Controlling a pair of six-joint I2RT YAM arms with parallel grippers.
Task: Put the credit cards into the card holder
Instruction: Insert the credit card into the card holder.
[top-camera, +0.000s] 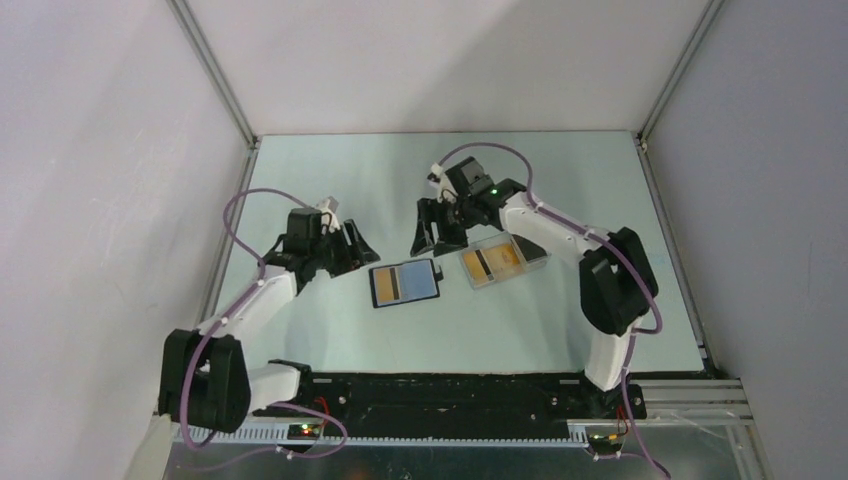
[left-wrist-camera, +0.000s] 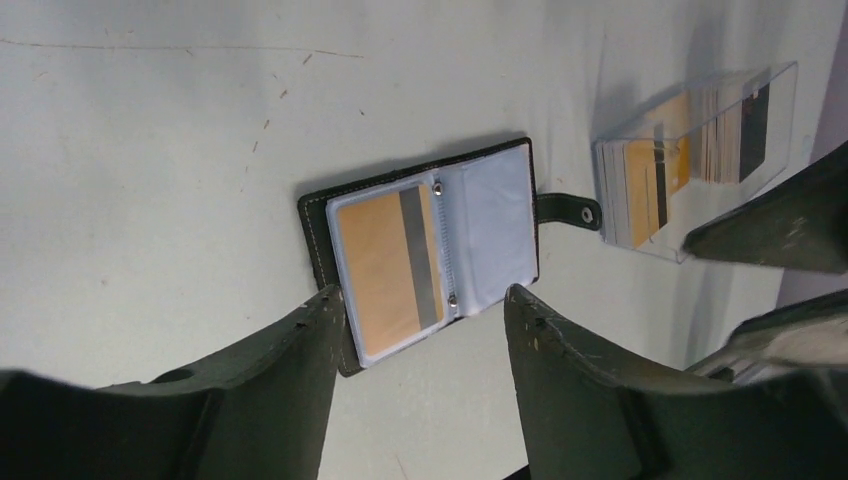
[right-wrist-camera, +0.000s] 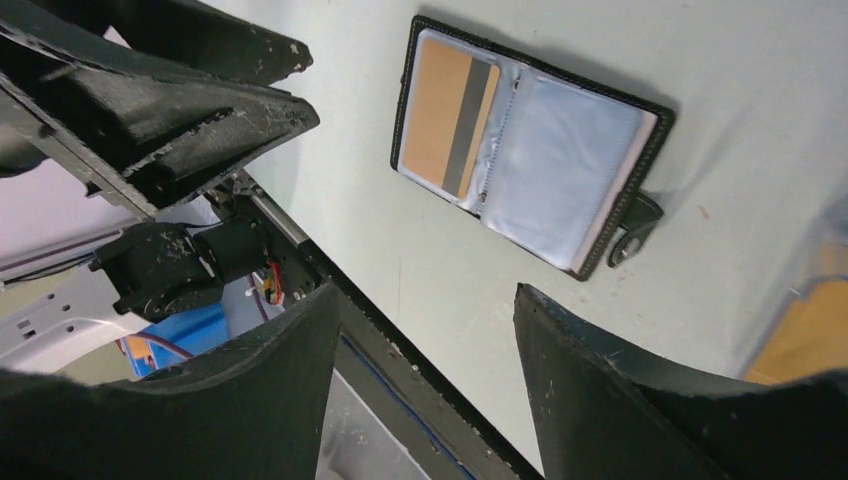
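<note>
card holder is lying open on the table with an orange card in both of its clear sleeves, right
Not quite. The card holder lies open on the table, but an orange card fills only one clear sleeve; the other sleeve is empty. The left wrist view shows it.

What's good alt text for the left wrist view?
An open black card holder lies flat on the table, one orange card in a sleeve. A clear tray of more cards sits beside it; the left tool hangs open, empty.
</note>
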